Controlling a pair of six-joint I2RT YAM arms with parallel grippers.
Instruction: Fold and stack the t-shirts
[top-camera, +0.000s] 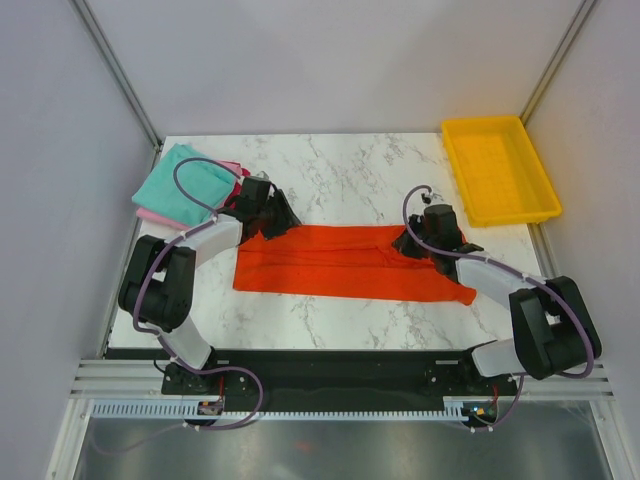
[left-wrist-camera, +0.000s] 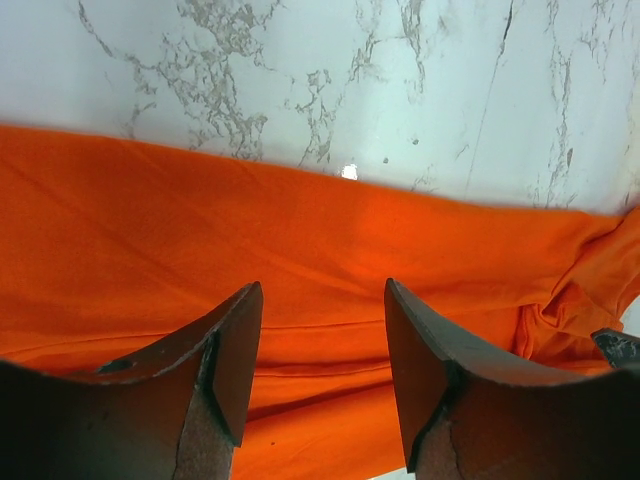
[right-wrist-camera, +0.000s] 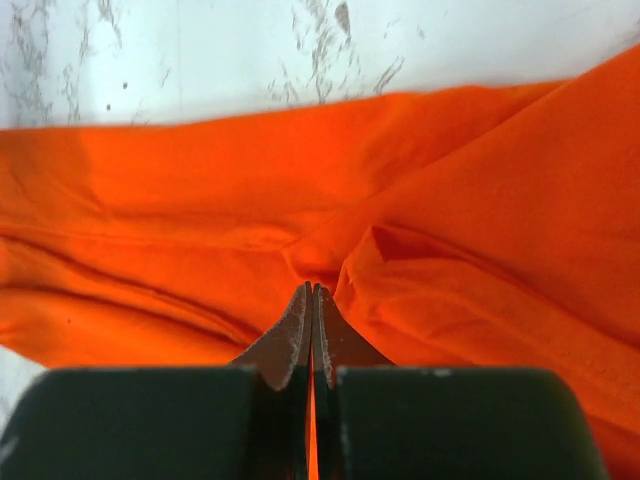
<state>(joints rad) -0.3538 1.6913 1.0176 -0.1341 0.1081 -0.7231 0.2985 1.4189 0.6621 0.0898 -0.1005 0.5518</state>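
Note:
The orange-red t-shirt (top-camera: 340, 262) lies as a long folded strip across the middle of the marble table. My left gripper (top-camera: 277, 226) is open over the shirt's far left corner; in the left wrist view the gripper (left-wrist-camera: 322, 300) has cloth (left-wrist-camera: 300, 230) between and below its spread fingers. My right gripper (top-camera: 412, 244) is at the shirt's right end; in the right wrist view the gripper (right-wrist-camera: 313, 290) is shut, holding nothing, above the orange cloth (right-wrist-camera: 200, 190). The teal t-shirt (top-camera: 185, 186) lies folded on the pink t-shirt (top-camera: 160, 217) at the far left.
A yellow plastic tray (top-camera: 500, 170) stands at the far right corner of the table (top-camera: 350, 170). White walls and metal frame posts enclose the table on three sides. The left arm's cable loops over the teal shirt.

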